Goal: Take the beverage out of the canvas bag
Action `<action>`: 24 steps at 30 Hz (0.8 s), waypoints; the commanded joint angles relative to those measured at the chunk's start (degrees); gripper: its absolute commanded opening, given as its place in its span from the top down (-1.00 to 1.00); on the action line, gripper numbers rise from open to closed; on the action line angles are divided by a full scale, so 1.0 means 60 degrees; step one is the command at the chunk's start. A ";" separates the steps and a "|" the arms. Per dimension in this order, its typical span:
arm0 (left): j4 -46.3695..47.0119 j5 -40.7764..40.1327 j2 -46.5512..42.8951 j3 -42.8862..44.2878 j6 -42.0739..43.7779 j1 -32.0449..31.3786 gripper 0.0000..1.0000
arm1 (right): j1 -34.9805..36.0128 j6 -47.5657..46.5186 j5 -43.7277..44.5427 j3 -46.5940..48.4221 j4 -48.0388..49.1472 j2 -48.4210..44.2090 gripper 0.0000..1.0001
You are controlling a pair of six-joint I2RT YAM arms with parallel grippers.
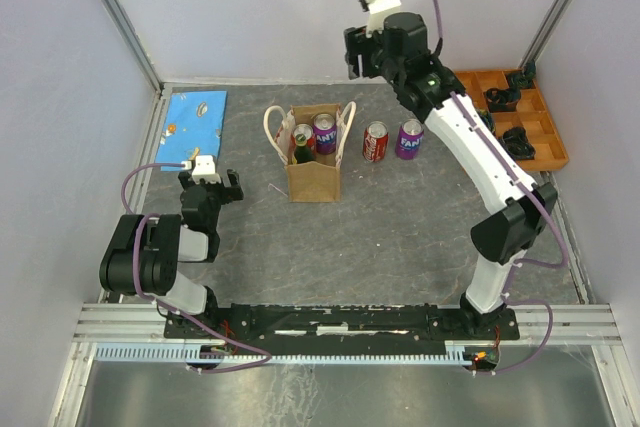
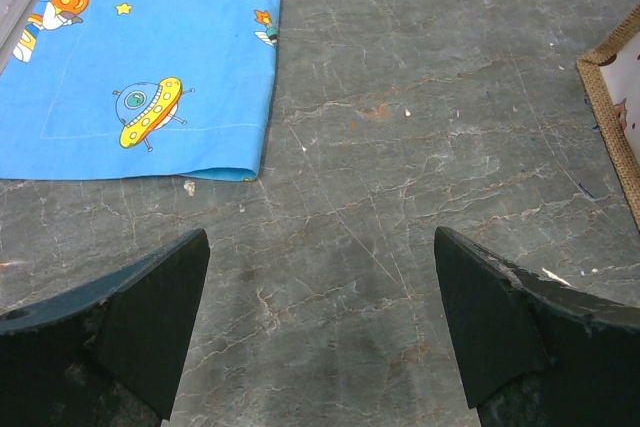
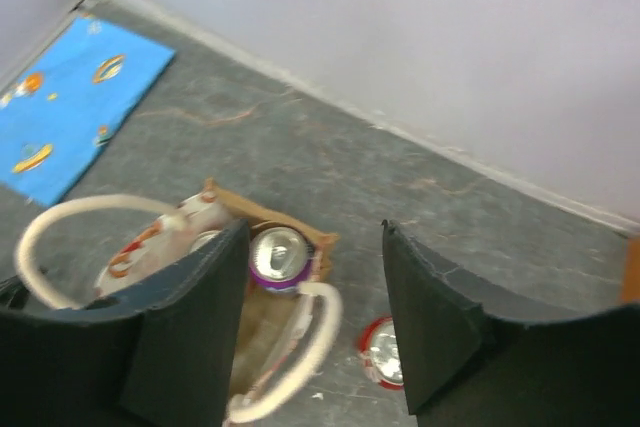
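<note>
The tan canvas bag (image 1: pixel 313 179) stands upright at mid-table with its white loop handles up. Inside it I see a purple can (image 1: pixel 325 133), a red-and-white can (image 1: pixel 303 134) and a dark bottle (image 1: pixel 300 155). My right gripper (image 1: pixel 358 59) hangs high above the table, behind and to the right of the bag, open and empty. In its wrist view the right gripper (image 3: pixel 315 307) frames the purple can (image 3: pixel 280 257) in the bag (image 3: pixel 320 239). My left gripper (image 1: pixel 210 185) rests low, left of the bag, open with nothing between its fingers (image 2: pixel 150 307).
A red can (image 1: pixel 375 142) and a purple can (image 1: pixel 410 138) stand on the table right of the bag. A blue printed cloth (image 1: pixel 195 127) lies at the back left. An orange tray (image 1: pixel 545 137) with black parts sits at the back right.
</note>
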 commanded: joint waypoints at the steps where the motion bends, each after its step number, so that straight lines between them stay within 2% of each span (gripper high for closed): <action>1: 0.0274 -0.0025 -0.0016 0.0205 -0.0075 0.0001 -0.99 | 0.0374 -0.0220 -0.0988 0.0640 -0.0475 0.0625 -0.17; 13: 0.0266 -0.0026 -0.0019 0.0203 -0.0075 0.0000 -0.99 | 0.0446 0.0656 -0.2354 0.0218 -0.0209 0.1770 0.22; 24: 0.0279 -0.0019 -0.0014 0.0203 -0.0074 -0.0004 -0.99 | 0.0435 0.0959 -0.2526 0.0596 -0.0620 0.2904 0.03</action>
